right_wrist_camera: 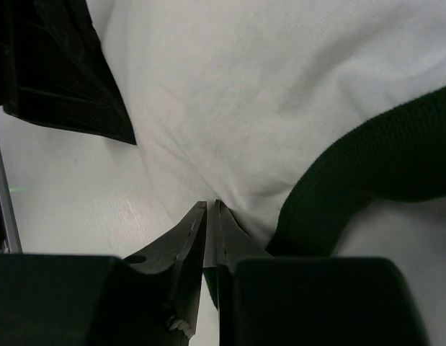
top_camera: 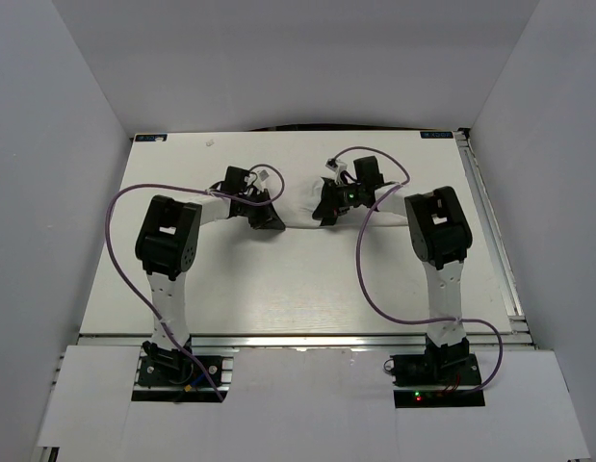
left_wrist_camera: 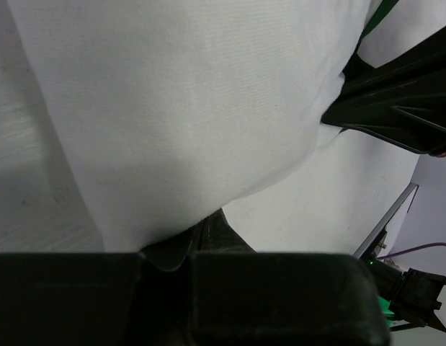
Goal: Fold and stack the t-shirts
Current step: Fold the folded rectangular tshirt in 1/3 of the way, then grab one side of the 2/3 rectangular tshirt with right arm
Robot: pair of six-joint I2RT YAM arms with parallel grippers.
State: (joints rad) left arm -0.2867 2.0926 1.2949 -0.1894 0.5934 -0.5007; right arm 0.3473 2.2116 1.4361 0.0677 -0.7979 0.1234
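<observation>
A white t-shirt (top_camera: 299, 216) with a dark green band (right_wrist_camera: 367, 162) is bunched between my two grippers at the far middle of the table. The left gripper (top_camera: 264, 216) is shut on a fold of its white cloth (left_wrist_camera: 179, 122), which drapes over the fingertips and hides them. My right gripper (top_camera: 328, 208) is also shut, its fingertips (right_wrist_camera: 197, 220) pinching a thin edge of the white cloth just left of the green band. Each wrist view shows the other gripper's black finger close by, the right gripper's finger (left_wrist_camera: 403, 101) and the left gripper's finger (right_wrist_camera: 57, 72).
The white table (top_camera: 298, 289) is boxed in by white walls on three sides. An aluminium rail (top_camera: 495, 241) runs along its right edge. Purple cables (top_camera: 370, 279) loop off both arms. A small scrap (top_camera: 210, 143) lies at the far left.
</observation>
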